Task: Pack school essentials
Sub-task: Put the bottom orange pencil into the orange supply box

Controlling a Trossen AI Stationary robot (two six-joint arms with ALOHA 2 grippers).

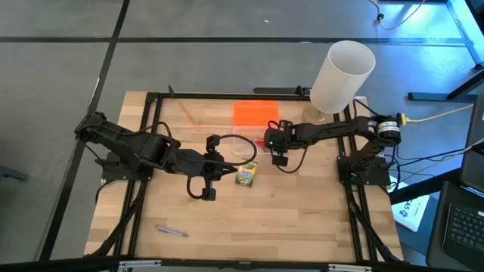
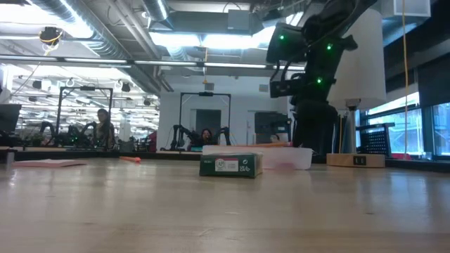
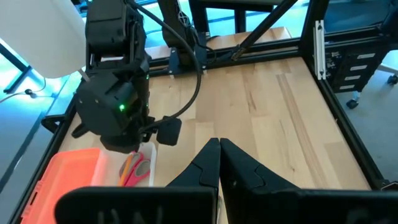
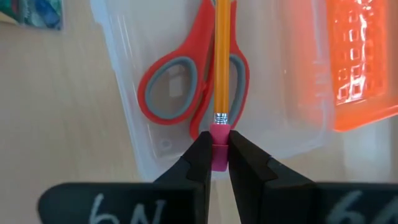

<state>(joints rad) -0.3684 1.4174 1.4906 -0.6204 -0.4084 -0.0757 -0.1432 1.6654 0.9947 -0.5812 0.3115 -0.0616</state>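
orange pencil (image 4: 221,59) is pinched at its pink eraser end between the fingers of the right gripper (image 4: 219,163), directly over the clear box (image 4: 267,118). pencil runs along the length of the box, above the red-handled scissors (image 4: 180,81), which lie flat inside the box. whether the pencil tip touches the box floor cannot be told.

orange lid (image 4: 360,62) sits open just beside the box, on the side away from the crayon box; in the high view the lid (image 1: 255,113) lies between the box (image 1: 243,145) and the table's far edge.

crayon box (image 1: 246,174) lies flat on the wood table (image 1: 302,219), just beside the clear box, on its near side. in the low view the crayon box (image 2: 230,165) stands in front of the clear box (image 2: 285,158).

left gripper (image 3: 219,163) hangs above the table near the crayon box, fingers pressed together and holding nothing. in the high view it (image 1: 224,171) is just beside the crayon box, on the side away from the right arm.

second orange pencil (image 1: 187,113) lies on the table well apart from the clear box, toward the far left corner. purple pen (image 1: 172,230) lies well apart from the clear box, near the front edge.

white cylinder (image 1: 342,75) stands behind the right arm, near the far right corner.
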